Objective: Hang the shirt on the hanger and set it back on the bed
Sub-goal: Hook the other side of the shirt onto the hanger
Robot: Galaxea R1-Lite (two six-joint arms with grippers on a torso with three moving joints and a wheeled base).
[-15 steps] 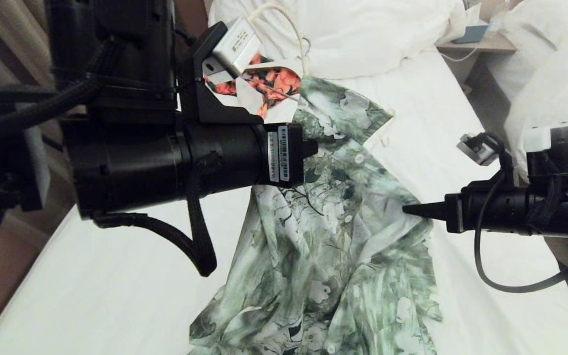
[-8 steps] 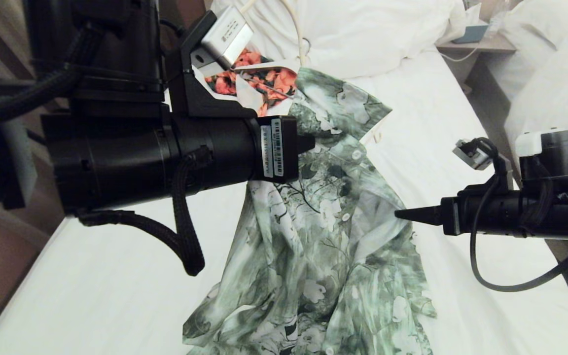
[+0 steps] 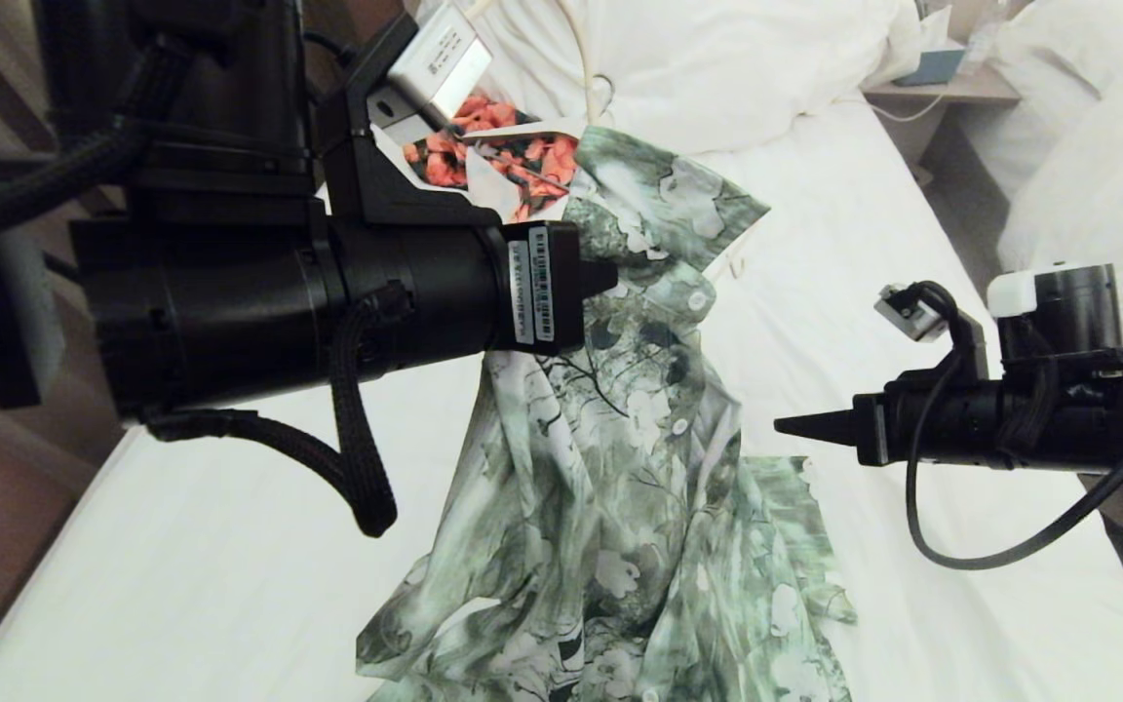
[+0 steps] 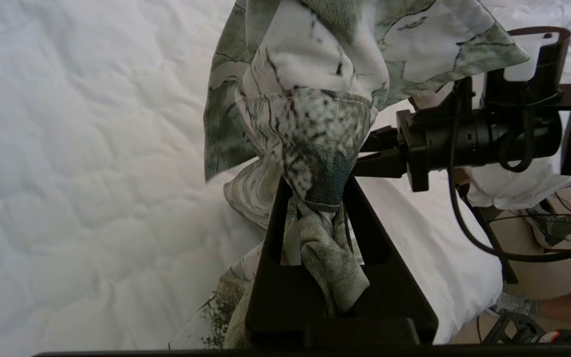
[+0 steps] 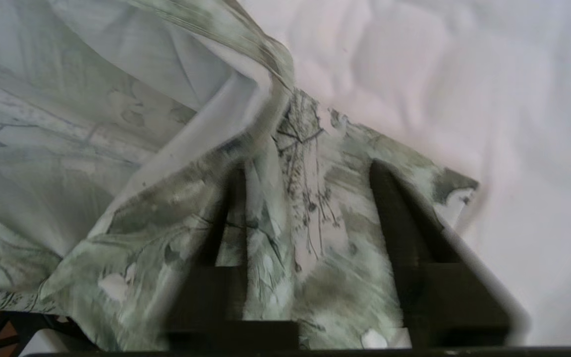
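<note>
Left gripper [image 4: 315, 198] is clamped on a bunch of the shirt [image 3: 620, 468], lifting it off the bed [image 3: 181, 546]. Right gripper [image 5: 310, 218] stands apart, fabric beneath its fingers, nothing held. Hanger near the duvet at the head. Step: opening the shirt; next, the right must re-grip.

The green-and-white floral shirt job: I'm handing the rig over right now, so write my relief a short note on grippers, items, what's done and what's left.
Left gripper: shut on the green-and-white floral button shirt, holding a bunched part up off the white-sheeted bed.
Right gripper: open, beside the shirt's edge, fabric beneath its fingers, not clamped.
Thin cream wire hanger: near the duvet at the head, beyond the shirt.
Done: shirt lifted.
Left: put shirt on hanger, lay it back on the bed.
</note>
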